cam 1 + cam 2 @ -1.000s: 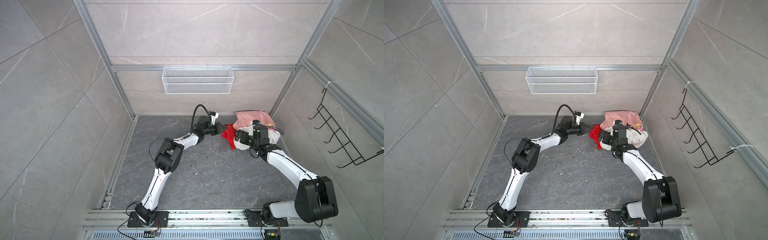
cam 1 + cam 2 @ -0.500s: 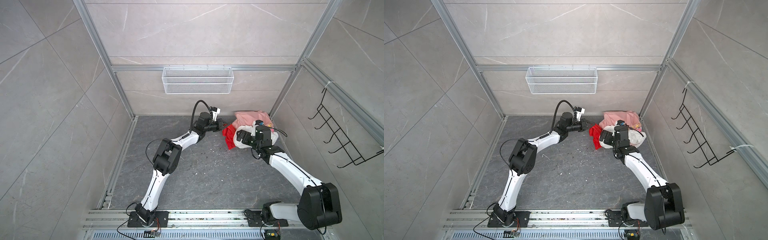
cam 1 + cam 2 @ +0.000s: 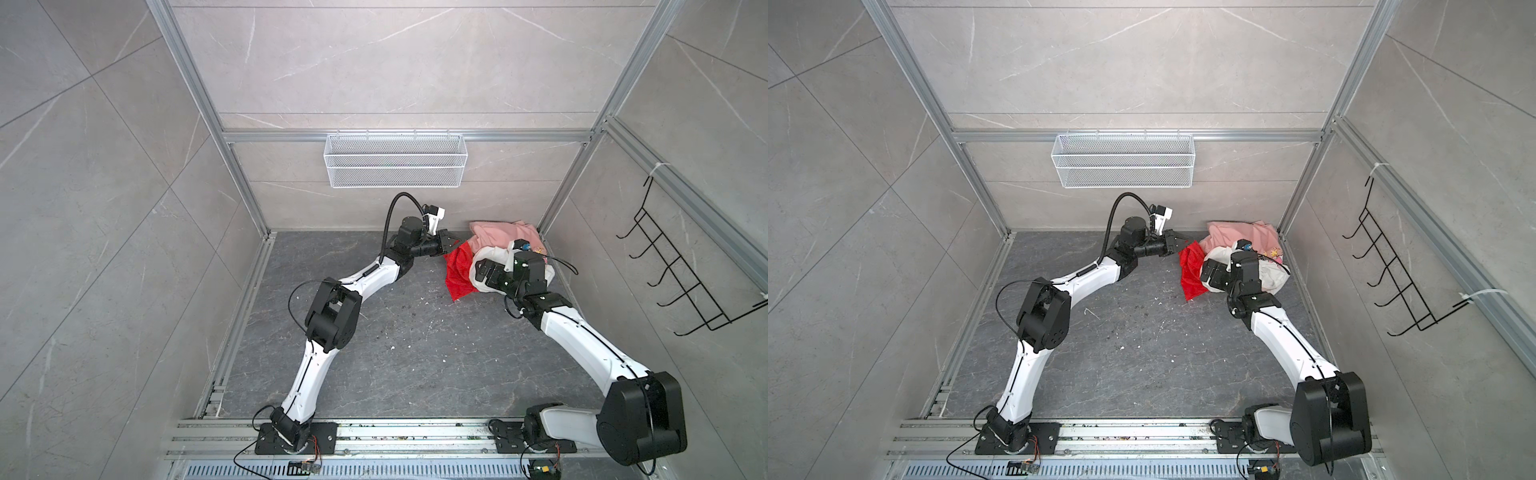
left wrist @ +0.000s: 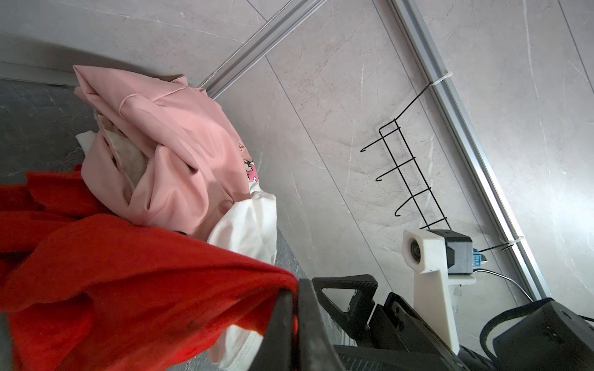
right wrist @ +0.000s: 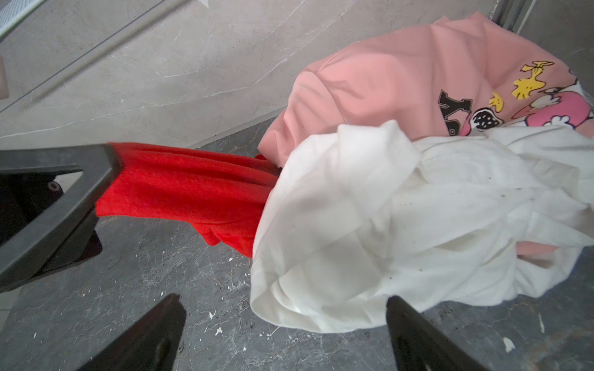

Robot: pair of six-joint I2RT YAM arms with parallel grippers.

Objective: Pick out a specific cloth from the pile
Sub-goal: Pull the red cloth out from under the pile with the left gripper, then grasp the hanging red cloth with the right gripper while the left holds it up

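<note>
The pile [image 3: 505, 243] lies in the back right corner of the floor: a pale pink printed garment [image 5: 385, 80] with a white garment [image 5: 418, 208] in front of it. The red cloth [image 3: 457, 274] [image 3: 1192, 274] [image 5: 186, 189] comes out from under the white garment, to the left. My left gripper [image 3: 453, 246] [image 3: 1183, 241] [image 4: 294, 289] is shut on the cloth's upper edge and holds it taut above the floor. My right gripper [image 3: 484, 272] [image 3: 1210, 274] [image 5: 284, 300] stands open over the near edge of the white garment, with nothing between its fingers.
A white wire basket [image 3: 395, 166] hangs on the back wall above the arms. A black hook rack [image 3: 681, 270] is fixed to the right wall. An aluminium post [image 3: 557, 208] stands right behind the pile. White crumbs dot the grey floor [image 3: 415, 332].
My left gripper has risen a little with the red cloth, and more red now shows outside the pile. My right gripper has shifted slightly further over the white garment and stays open.
</note>
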